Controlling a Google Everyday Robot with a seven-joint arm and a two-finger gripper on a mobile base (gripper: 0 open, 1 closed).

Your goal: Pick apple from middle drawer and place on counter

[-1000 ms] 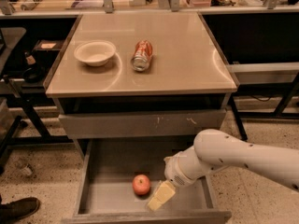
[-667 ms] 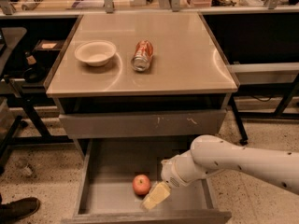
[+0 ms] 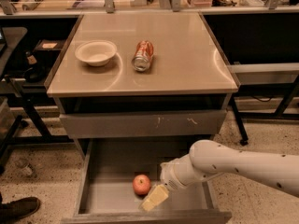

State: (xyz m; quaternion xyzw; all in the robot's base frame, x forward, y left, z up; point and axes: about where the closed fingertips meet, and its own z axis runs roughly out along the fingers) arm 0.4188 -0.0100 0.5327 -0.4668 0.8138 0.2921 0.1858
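The apple, small and red-orange, lies on the floor of the open middle drawer at the bottom of the view. My gripper reaches in from the right on a white arm and hangs just right of the apple and slightly in front of it, very close to it. The beige counter tops the grey cabinet above.
A white bowl and a dented red-orange soda can sit on the counter's left half. A shut grey drawer front with white scuffs is above the open drawer. A cluttered bench runs behind. A shoe is at the lower left.
My gripper and arm have moved left and slightly down inside the drawer, closing in on the apple. The apple has not moved.
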